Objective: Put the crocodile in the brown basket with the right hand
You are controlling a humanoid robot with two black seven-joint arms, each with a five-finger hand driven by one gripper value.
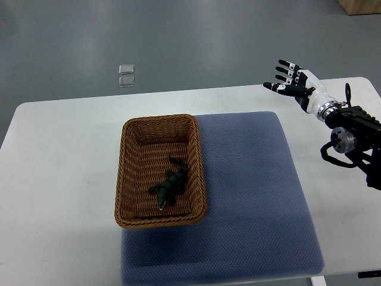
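Fingers of the right hand are spread wide and hold nothing. The crocodile lies slantwise on the floor of the basket, in its near half, with no part seen crossing the rim. The basket stands at the left edge of the blue mat, which covers the middle of the white table. Whether its left side rests on mat or on bare table cannot be told. The hand hangs over the table's far right corner, well apart from the basket. The left arm is not in view. By the look of it the placement is done, so the remaining hazards lie in the retreat. An arm drawn back low across the mat could catch the wicker wall and drag or tip the light basket. Were the basket half off the mat, such a knock would rock it more readily. A second reach into the basket would risk hooking the toy on a finger and lifting it out again.
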